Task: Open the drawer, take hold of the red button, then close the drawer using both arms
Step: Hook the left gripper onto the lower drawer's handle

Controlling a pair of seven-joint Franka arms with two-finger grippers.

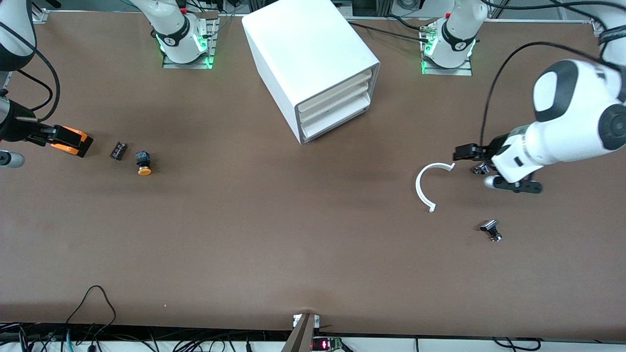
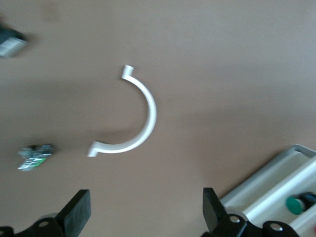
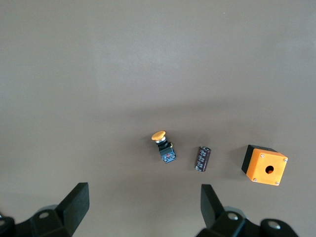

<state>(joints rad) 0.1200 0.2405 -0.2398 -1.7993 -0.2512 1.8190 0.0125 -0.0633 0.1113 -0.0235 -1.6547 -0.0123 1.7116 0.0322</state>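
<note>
Fingers of the left gripper (image 2: pixel 145 212) spread wide, nothing between them. It hangs over the table (image 1: pixel 274 234) toward the left arm's end, near a white curved strip (image 1: pixel 424 183) that lies flat, and well above a small green circuit piece (image 2: pixel 34 157).

Right gripper (image 3: pixel 143 202): fingers likewise released and empty, up over the right arm's end of the table. Its wrist view takes in an orange box with a hole (image 3: pixel 265 165), a dark cylinder (image 3: pixel 203 158) and a yellow-capped button (image 3: pixel 163 146), lined up apart from one another.

Cabinet (image 1: pixel 303 54) stands between the two bases, its front turned toward the left arm's end. The drawer (image 1: pixel 335 102), middle of three, sits shut, flush with the ones above and below.

The button: red cap not seen in any view; cannot tell where it lies. The left wrist view catches a round green-capped part (image 2: pixel 295 204) at the cabinet's front; which tray, cannot tell.

A small black part (image 1: pixel 490 229) lies nearer the front camera than the curved strip.
</note>
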